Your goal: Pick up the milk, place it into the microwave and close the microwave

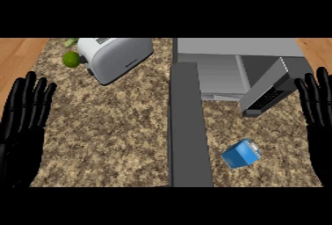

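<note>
On the speckled granite surface (110, 127), small blue milk carton (241, 154) lies tilted before the open grey microwave (227, 66); left robot hand (23, 127) and right robot hand (318, 114) rest spread.

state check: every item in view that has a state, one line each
microwave: door open, swung out toward the robot
microwave door: open, edge-on down the counter
milk: on the counter right of the door, tilted, not held
toaster: lying at an angle on the counter
left hand: open, resting at the left edge
right hand: open, resting at the right edge
</note>
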Controlling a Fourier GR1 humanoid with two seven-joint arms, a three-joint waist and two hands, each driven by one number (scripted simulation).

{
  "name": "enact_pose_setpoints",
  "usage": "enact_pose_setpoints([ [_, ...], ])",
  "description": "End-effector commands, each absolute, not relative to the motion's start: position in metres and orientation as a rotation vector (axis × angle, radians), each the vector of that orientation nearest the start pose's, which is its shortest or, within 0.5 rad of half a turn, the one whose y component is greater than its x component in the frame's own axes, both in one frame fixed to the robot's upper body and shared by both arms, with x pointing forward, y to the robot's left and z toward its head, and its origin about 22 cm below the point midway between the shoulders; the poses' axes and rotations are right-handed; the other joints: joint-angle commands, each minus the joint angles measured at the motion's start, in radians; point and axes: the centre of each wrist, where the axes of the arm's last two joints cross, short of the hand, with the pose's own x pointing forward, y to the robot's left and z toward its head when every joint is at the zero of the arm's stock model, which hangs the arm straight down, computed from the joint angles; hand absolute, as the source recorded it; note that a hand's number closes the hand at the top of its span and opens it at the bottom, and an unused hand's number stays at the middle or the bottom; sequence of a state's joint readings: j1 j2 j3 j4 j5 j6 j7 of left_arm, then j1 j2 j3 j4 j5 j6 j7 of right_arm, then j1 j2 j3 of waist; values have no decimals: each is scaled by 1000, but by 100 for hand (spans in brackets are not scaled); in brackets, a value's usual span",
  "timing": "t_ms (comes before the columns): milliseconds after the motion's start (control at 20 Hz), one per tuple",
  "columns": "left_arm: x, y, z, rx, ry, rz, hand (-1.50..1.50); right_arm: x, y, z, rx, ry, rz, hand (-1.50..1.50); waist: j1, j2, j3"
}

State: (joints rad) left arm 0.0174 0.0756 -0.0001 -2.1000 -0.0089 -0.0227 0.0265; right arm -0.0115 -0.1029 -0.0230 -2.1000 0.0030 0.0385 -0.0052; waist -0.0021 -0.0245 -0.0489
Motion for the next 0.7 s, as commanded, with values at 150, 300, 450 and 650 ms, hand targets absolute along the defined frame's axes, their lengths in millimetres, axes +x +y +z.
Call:
enact_pose_setpoints([
  [150, 214, 260, 126, 7, -2052, -133, -150, 190, -258, 136, 111, -2110, 312, -150, -7, 24, 50],
  [300, 218, 249, 107, -185, -1978, -7, -150, 176, -232, 147, 395, -2055, 382, -150, -12, 23, 48],
  [450, 202, 279, 111, -205, -1959, 13, -150, 166, -261, 159, 378, -2034, 384, -150, 1, 22, 48],
  [650, 180, 287, 120, -234, -1976, -7, -150, 144, -279, 147, 355, -2009, 358, -150, 1, 22, 49],
])
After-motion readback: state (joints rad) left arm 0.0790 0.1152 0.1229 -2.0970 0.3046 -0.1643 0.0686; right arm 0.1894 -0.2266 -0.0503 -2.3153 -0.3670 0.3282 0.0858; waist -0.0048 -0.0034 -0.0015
